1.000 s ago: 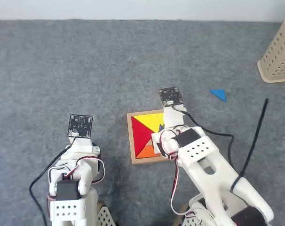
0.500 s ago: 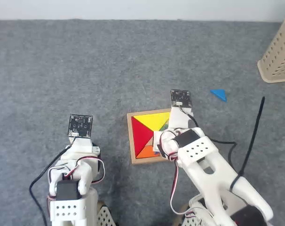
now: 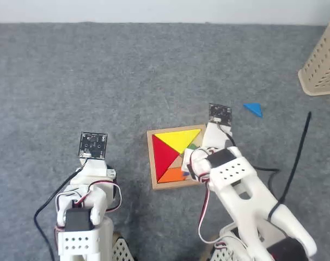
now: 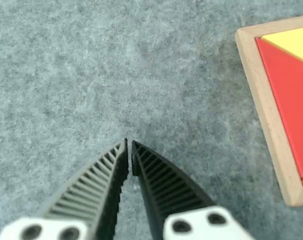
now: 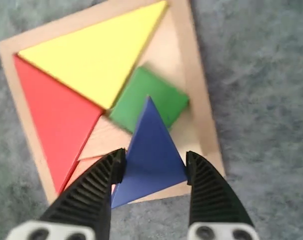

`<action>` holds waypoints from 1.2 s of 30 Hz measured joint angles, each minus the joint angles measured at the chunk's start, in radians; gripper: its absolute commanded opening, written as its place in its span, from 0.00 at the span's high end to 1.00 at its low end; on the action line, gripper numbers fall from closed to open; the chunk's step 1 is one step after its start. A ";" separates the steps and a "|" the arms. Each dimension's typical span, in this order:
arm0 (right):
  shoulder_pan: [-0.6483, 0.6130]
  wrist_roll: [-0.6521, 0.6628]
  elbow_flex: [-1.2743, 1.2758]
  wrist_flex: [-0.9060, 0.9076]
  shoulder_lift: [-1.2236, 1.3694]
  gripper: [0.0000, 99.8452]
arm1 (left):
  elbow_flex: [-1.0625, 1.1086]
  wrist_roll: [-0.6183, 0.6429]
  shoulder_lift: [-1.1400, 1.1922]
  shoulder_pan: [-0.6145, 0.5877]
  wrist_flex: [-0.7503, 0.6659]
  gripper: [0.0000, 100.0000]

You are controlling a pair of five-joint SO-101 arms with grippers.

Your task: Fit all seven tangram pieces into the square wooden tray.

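The square wooden tray (image 3: 150,157) lies on the grey carpet at centre. In it sit a yellow triangle (image 5: 99,55), a red triangle (image 5: 54,117), a green square (image 5: 159,97) and an orange piece (image 3: 172,175). My right gripper (image 5: 154,155) hangs over the tray's right part, shut on a dark blue triangle (image 5: 151,150) whose tip overlaps the green square. A small light blue triangle (image 3: 253,109) rests on the carpet to the tray's right. My left gripper (image 4: 129,145) is shut with nothing in it, over bare carpet left of the tray (image 4: 264,115).
A beige slotted basket (image 3: 323,60) stands at the far right edge. A black cable (image 3: 295,157) runs along the right arm. Open carpet lies behind and to the left of the tray.
The right arm has swung to the right across the tray, uncovering more of the yellow triangle. The left arm has kept still.
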 measured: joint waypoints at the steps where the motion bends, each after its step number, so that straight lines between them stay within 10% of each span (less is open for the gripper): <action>1: 0.014 0.000 0.000 0.000 0.000 0.93 | 0.000 0.000 0.000 0.000 0.000 0.99; 12: 0.017 0.000 0.000 0.000 0.000 0.73 | 0.000 0.000 0.000 0.000 0.000 0.99; 29: 0.051 0.008 0.000 0.002 0.000 0.72 | 0.000 0.000 0.000 0.000 0.000 0.99; 36: 0.101 0.212 0.000 0.002 0.000 0.72 | 0.000 0.000 0.000 0.000 0.000 0.99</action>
